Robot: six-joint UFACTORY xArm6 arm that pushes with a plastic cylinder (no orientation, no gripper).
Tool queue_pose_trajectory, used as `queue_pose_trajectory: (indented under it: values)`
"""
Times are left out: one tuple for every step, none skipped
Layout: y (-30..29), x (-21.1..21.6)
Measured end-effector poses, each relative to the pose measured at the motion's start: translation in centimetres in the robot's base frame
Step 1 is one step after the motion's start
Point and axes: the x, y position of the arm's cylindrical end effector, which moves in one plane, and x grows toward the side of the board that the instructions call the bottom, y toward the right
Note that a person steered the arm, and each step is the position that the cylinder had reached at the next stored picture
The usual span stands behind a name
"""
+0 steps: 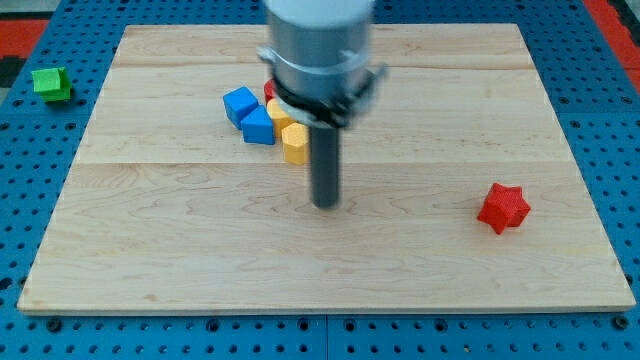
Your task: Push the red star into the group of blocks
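My tip [326,204] rests on the bench [180,250] just below the group: two blue blocks [240,103] [259,127], two yellow blocks [294,143] [279,112], and what may be a red block [269,91], mostly hidden by the arm. The red star [503,207] lies well apart at the view's right. No pincer shows; a green block [50,82] sits off the bench at top left.
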Motion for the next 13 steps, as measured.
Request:
queue_pose_trajectory:
  values:
    - [9.1,6.1]
    - [20.6,6.6]
    - [23.2,2.8]
    - [19.8,1.4]
    - [14.9,-0.8]
    - [9.9,-1.9]
    - [7.8,-4.2]
    - [10.1,-4.3]
    - [14.3,-3.3]
    - [17.4,-3.3]
    - [17.6,-4.3]
    - [15.8,-4.7]
    - [13.3,-6.0]
